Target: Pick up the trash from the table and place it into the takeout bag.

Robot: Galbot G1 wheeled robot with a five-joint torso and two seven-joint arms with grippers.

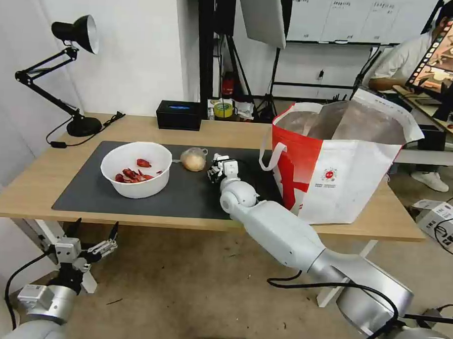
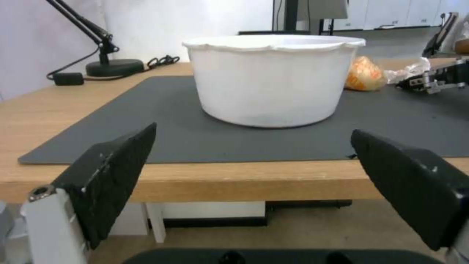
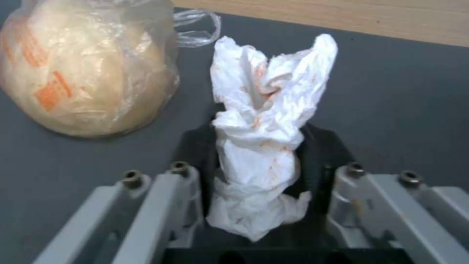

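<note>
Two pincers: the right pincer is clamping the crumpled napkin low over the grey mat; the left pincer is waiting wide apart below the tabletop edge.
Napkin handling: seeming light, soft, squashing easily — gripping mid-wad looks best.
Napkin look: white, orange-stained.
Bagged lump: sitting at the napkin's 9 o'clock — likely slippery.
Bowl: farther toward 9.
Takeout bag: standing open toward 3.

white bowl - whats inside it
In the head view the white bowl on the dark mat holds a few red scraps on its bottom. Its near inner wall is hidden by the rim.
</note>
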